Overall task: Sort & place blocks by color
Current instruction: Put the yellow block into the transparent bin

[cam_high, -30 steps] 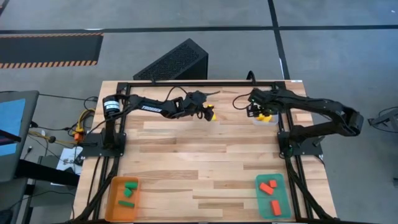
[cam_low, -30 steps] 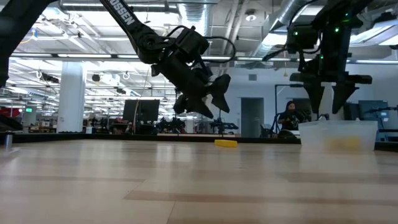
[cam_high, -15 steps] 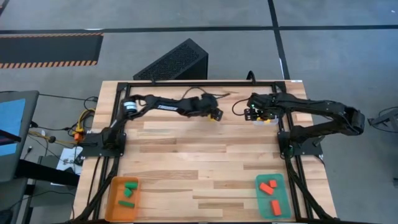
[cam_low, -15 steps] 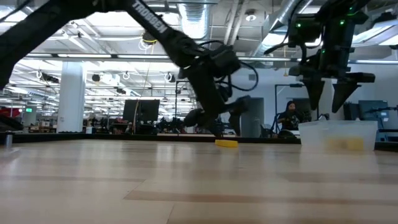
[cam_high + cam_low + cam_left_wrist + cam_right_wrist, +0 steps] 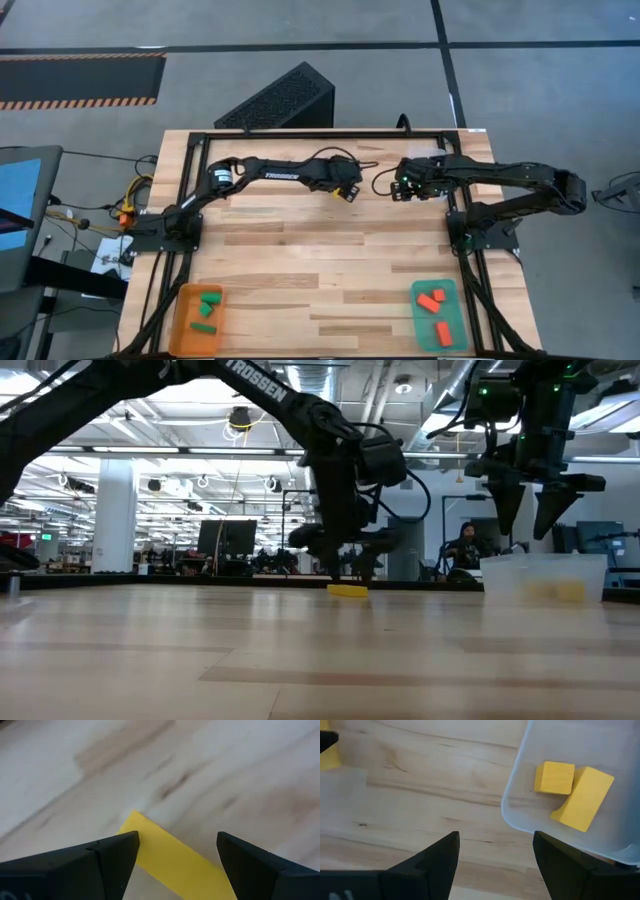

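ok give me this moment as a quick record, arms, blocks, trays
left gripper: low over the yellow bar on the table, jaws open either side
right gripper: open, empty, by the clear tray
clear tray: two yellow blocks
orange tray: green blocks
teal tray: red blocks

Two dark arms, blk w/ white lettering

Left arm (image 5: 270, 172): white "TROSSEN" mark, silver joint cap, looping blk cable. Right arm (image 5: 510, 175): green LEDs nr wrist. Fingers (image 5: 107, 862) matte blk, wedge-shaped.
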### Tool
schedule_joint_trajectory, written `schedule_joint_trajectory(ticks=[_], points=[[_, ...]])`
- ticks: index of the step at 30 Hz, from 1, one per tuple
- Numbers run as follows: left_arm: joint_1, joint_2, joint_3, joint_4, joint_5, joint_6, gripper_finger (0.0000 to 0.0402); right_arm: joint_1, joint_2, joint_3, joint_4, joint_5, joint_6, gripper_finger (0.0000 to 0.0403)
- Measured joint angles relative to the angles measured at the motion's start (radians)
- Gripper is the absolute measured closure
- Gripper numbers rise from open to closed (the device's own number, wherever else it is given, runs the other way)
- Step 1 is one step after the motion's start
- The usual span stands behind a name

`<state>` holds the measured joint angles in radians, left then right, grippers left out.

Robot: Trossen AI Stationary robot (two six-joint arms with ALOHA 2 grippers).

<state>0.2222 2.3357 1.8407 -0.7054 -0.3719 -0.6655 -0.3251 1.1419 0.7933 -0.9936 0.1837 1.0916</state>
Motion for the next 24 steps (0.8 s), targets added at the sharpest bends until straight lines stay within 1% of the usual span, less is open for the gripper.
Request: schedule_joint_trajectory(ticks=[5,7,10,12,14,15,16,18,21,24], points=[[-0.008,-0.029,-0.004,-0.126,0.014,-0.027,0.0136,0.004,0.000,0.000,0.000,0.000,0.000,0.0127],[-0.012,-0.041,-0.005,-0.151,0.029,-0.001,0.0136,0.004,0.000,0.000,0.000,0.000,-0.001,0.0127],[-0.027,-0.074,-0.004,-0.153,0.018,0.038,0.0136,0.004,0.000,0.000,0.004,0.000,-0.019,0.0127],[-0.033,-0.096,-0.004,-0.154,0.010,0.030,0.0136,0.002,0.000,0.000,0.004,0.000,-0.026,0.0127],[-0.037,-0.111,-0.003,-0.153,-0.019,0.002,0.0136,0.002,0.000,0.000,0.004,0.000,-0.027,0.0127],[-0.037,-0.115,-0.003,-0.152,-0.033,0.012,0.0136,0.002,0.000,0.000,0.004,0.000,-0.027,0.0127],[-0.037,-0.117,-0.003,-0.139,-0.039,0.063,0.0136,0.002,0.000,0.000,0.004,0.000,-0.027,0.0127],[-0.028,-0.117,-0.003,-0.111,-0.018,0.248,0.0136,0.002,0.000,0.000,0.005,0.000,-0.027,0.0127],[-0.020,-0.112,-0.003,-0.120,0.105,0.605,0.0136,0.002,0.000,0.000,0.014,0.000,-0.051,0.0127],[-0.012,-0.109,-0.016,-0.189,0.226,0.918,0.0136,0.002,0.000,0.000,0.012,-0.011,-0.077,0.0127]])
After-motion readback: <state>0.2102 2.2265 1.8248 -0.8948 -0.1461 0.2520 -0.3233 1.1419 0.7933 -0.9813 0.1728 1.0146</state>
